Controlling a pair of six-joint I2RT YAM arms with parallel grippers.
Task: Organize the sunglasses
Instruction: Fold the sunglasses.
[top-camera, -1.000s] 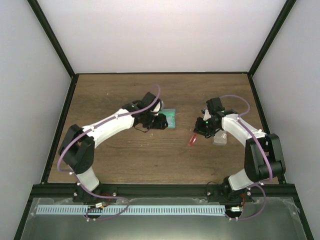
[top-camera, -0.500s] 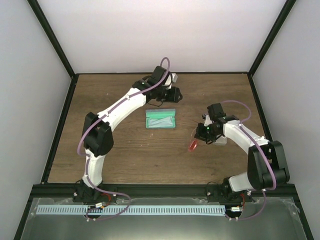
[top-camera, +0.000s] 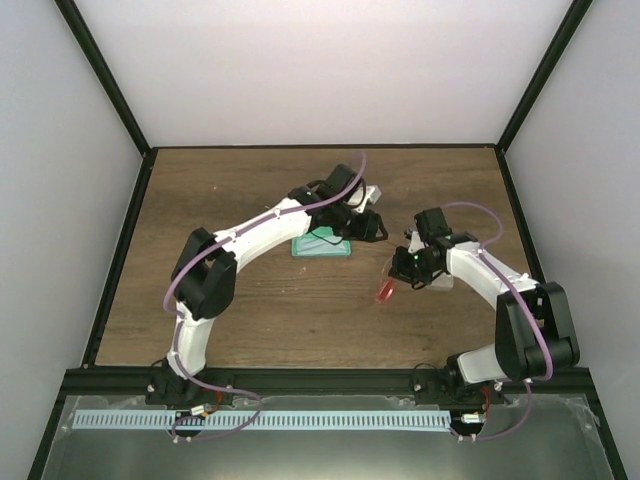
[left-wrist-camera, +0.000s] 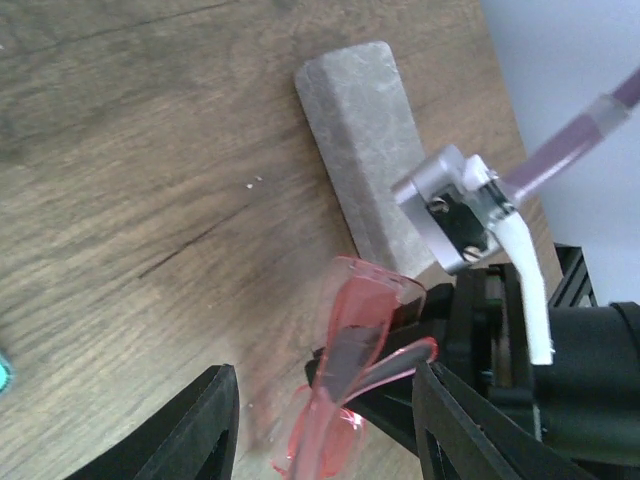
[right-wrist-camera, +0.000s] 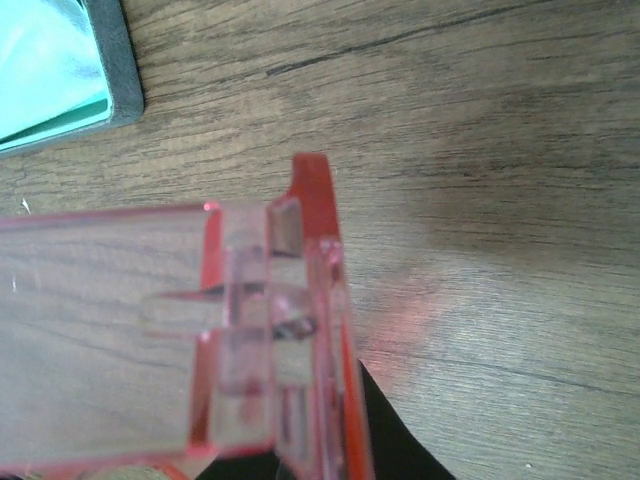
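Wooden table (top-camera: 200, 200), right pincer (top-camera: 399, 271) clamped shut on sunglasses (top-camera: 384, 290), left pincer (left-wrist-camera: 320, 375) half open, empty, just beside them

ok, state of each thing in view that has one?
red sunglasses, gripped by the right end effector, tilted.
green-lined case, open, lining up.
grey case, closed, lying flat.
left end effector, open, empty.
right end effector, shut on the red sunglasses.
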